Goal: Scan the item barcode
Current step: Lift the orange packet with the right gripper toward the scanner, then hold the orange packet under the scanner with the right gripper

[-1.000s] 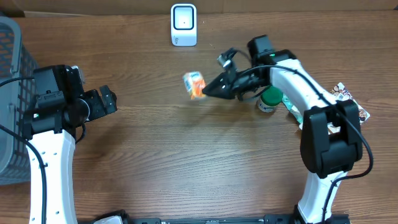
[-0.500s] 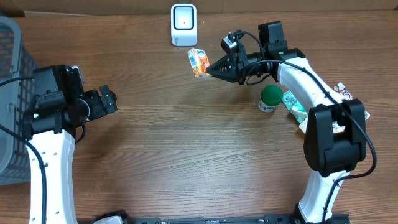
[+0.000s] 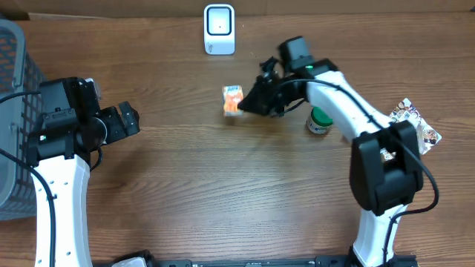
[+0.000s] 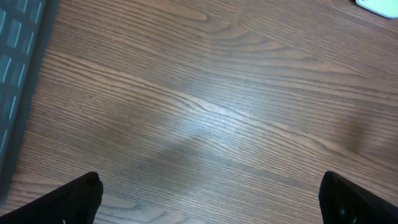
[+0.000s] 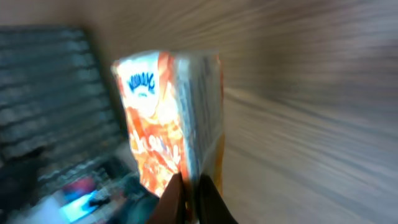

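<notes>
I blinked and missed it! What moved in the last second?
The right gripper, shut on the orange packet, swung it up toward the white scanner, then brought it back down and away again. It never let go. The left gripper stayed open and still; the green-lidded jar and the scanner did not move.
</notes>
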